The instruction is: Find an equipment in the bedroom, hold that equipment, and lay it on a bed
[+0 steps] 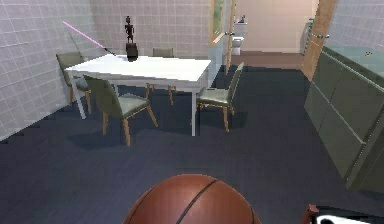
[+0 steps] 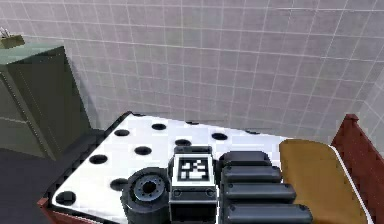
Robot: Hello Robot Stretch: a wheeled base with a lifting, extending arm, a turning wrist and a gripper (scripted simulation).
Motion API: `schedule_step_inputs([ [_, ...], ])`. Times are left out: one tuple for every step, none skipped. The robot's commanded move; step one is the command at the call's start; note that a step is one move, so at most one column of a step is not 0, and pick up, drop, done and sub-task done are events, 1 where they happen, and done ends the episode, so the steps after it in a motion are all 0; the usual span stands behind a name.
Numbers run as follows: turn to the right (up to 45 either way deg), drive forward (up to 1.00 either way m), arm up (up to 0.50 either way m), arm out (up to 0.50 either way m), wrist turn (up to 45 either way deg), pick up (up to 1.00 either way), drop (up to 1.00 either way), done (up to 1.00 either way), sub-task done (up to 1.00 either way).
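In the forward view a basketball (image 1: 192,201) bulges up from the bottom edge at the middle, very near the camera, with dark blue floor (image 1: 250,160) behind it; what it rests on cannot be told. Farther out on the left stands a white table (image 1: 150,70) ringed by four grey-green chairs (image 1: 120,103), with a dark statue (image 1: 130,38) upright on its far end and a thin pink rod (image 1: 88,36) slanting against the tiled wall just behind. A grey-green dresser (image 1: 350,105) lines the right side, and a doorway (image 1: 265,30) opens in the far wall. In the arm side view the bed (image 2: 160,135), its white cover dotted black, lies against the tiled wall (image 2: 220,60), with a brown pillow (image 2: 310,165) at its right end and a dark green cabinet (image 2: 40,100) just beside its left end. The arm (image 2: 255,190) and its white marker (image 2: 192,168) rise over the near edge of the bed; the gripper (image 2: 150,195) shows as a dark body against the cover, and whether it holds anything cannot be told.
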Motion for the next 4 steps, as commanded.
schedule_step_inputs([
  [0.0, 0.00, 0.00, 0.48, 0.0, 0.00, 0.00, 0.00, 0.00],
  [0.0, 0.00, 0.00, 0.00, 45.0, 0.00, 0.00, 0.00, 0.00],
  [0.0, 0.00, 0.00, 0.00, 45.0, 0.00, 0.00, 0.00, 0.00],
  [0.0, 0.00, 0.00, 0.00, 45.0, 0.00, 0.00, 0.00, 0.00],
])
